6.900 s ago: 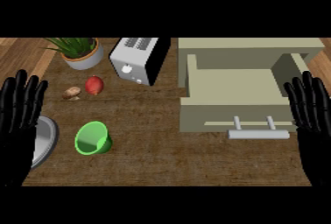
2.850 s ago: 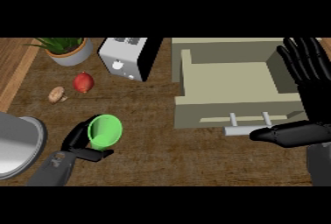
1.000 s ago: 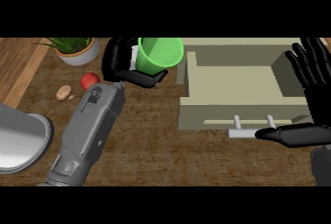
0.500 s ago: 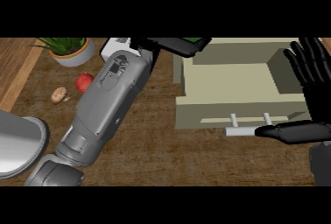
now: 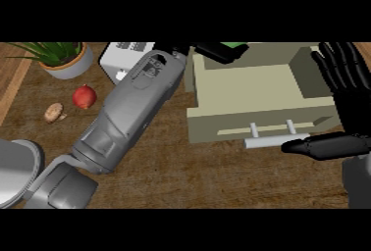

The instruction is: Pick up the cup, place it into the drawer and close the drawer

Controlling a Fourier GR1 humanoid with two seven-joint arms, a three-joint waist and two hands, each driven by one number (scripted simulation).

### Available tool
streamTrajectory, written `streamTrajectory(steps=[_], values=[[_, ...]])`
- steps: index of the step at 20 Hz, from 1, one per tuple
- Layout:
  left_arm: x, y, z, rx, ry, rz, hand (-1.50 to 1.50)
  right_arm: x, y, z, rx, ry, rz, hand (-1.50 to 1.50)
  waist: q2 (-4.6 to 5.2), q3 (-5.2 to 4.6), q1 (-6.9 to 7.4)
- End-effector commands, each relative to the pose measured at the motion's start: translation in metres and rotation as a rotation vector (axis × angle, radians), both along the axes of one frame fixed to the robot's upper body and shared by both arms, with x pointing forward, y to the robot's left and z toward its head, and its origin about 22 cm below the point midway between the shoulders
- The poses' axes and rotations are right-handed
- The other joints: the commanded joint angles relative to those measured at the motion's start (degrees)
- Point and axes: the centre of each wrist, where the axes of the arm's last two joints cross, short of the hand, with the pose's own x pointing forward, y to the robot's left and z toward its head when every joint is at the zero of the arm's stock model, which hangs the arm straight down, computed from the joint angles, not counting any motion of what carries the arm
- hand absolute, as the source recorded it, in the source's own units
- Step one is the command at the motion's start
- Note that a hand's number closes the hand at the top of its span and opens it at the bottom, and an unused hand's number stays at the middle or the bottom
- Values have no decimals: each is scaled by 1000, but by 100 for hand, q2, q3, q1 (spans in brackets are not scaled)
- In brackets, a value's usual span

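Far left, bottom: curved grey metal object [image 5: 14, 171], cut by the edge. Above it on the brown wooden tabletop: small tan mushroom [image 5: 53, 112], then a red oval fruit [image 5: 85, 96] just beside. Top left: green spiky plant in a round grey pot [image 5: 64, 59]. Next to it, a white boxy toaster [image 5: 124, 61], partly hidden behind the long grey left forearm [image 5: 127, 117] stretching diagonally from the lower left up toward the top centre. At the end of that forearm, the black left hand [image 5: 214, 50], fingers curled round the bright green cup [image 5: 233, 45]; only a sliver of green visible at the top edge, above the back-left corner of the drawer. Whether inside the drawer or over its rim: cannot tell. Centre to right: open beige drawer [image 5: 217, 120] with pale inner floor, pulled out toward the viewer, silver bar handle [image 5: 272, 141] on its front. Touching or just beside the handle's right end, the thumb of the black right hand [image 5: 340, 98]; fingers straight and spread, pointing up along the drawer's right wall, holding nothing.
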Motion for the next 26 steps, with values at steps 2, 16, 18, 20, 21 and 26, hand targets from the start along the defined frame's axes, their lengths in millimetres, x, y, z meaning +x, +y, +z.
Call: streamTrajectory(steps=[2, 16, 18, 20, 21, 26], values=[[0, -3, -14, 105, 103, -32, 150, 14, 3, 13, -21, -28, 40, -150, 68, 4, -303], [-7, 7, -45, -48, 109, -74, -150, 23, 43, 18, 17, -18, 342, -150, 203, -10, -683], [-8, 2, -35, -112, 65, -107, -150, 20, 53, 12, -5, -24, 450, 150, 183, -6, -739], [-9, 4, -37, -180, 47, -133, -150, 18, 56, 11, -21, -5, 573, 150, 167, -7, -716], [-10, 6, -43, -192, 16, -127, -150, 18, 68, 9, -44, 15, 603, 150, 159, -13, -594], [-6, -2, -18, -283, -12, -62, -150, 10, 46, 4, -384, 174, 667, 150, 24, -14, -353]])
